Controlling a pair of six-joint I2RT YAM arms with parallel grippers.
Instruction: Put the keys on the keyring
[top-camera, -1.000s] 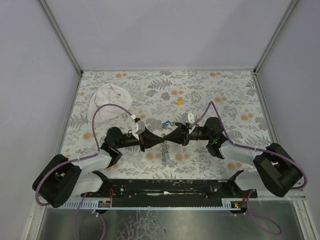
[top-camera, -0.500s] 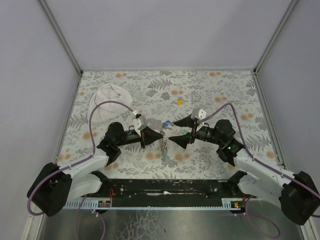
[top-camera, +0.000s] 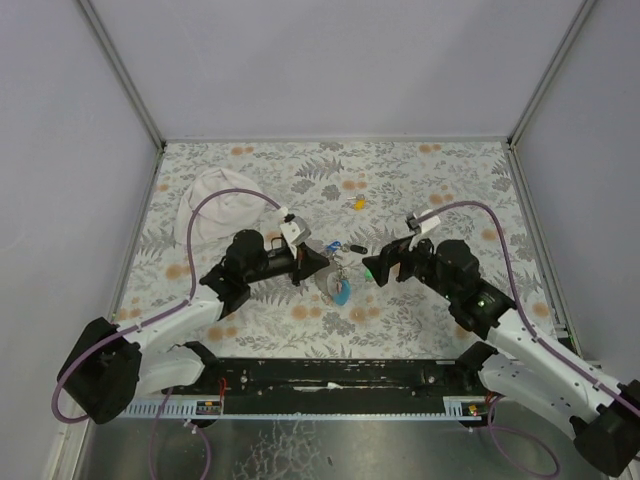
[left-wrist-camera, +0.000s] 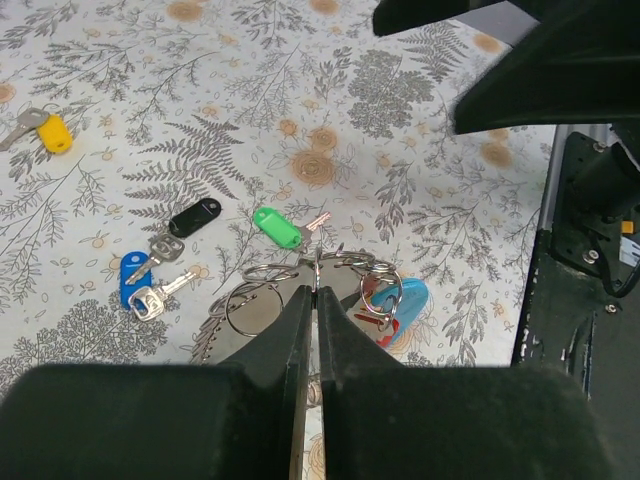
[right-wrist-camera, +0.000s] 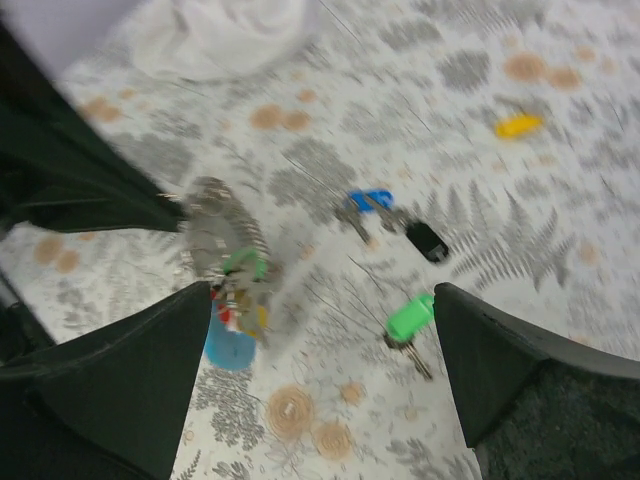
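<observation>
My left gripper (top-camera: 322, 268) (left-wrist-camera: 316, 292) is shut on a metal ring of the keyring (left-wrist-camera: 300, 275), whose grey coil, red bit and light-blue piece (left-wrist-camera: 405, 303) (top-camera: 342, 292) hang at its tips. Four keys lie loose on the patterned table: green (left-wrist-camera: 277, 226) (right-wrist-camera: 410, 318), black (left-wrist-camera: 195, 217) (right-wrist-camera: 428, 241), blue (left-wrist-camera: 133, 280) (right-wrist-camera: 368, 200) and yellow (left-wrist-camera: 55, 133) (top-camera: 358, 203). My right gripper (top-camera: 381, 262) (right-wrist-camera: 322, 290) stands open just right of the keyring (right-wrist-camera: 225, 235), holding nothing. The green key lies between its fingers, lower down on the table. The right wrist view is blurred.
A white cloth bundle (top-camera: 215, 205) (right-wrist-camera: 225, 35) lies at the back left of the table. Grey walls close in the table on three sides. The arms' black base rail (top-camera: 340, 378) runs along the near edge.
My right gripper has opened and drawn back to the right, away from the left gripper. The left gripper has shifted slightly toward the back of the table with the keyring, still shut on it.
</observation>
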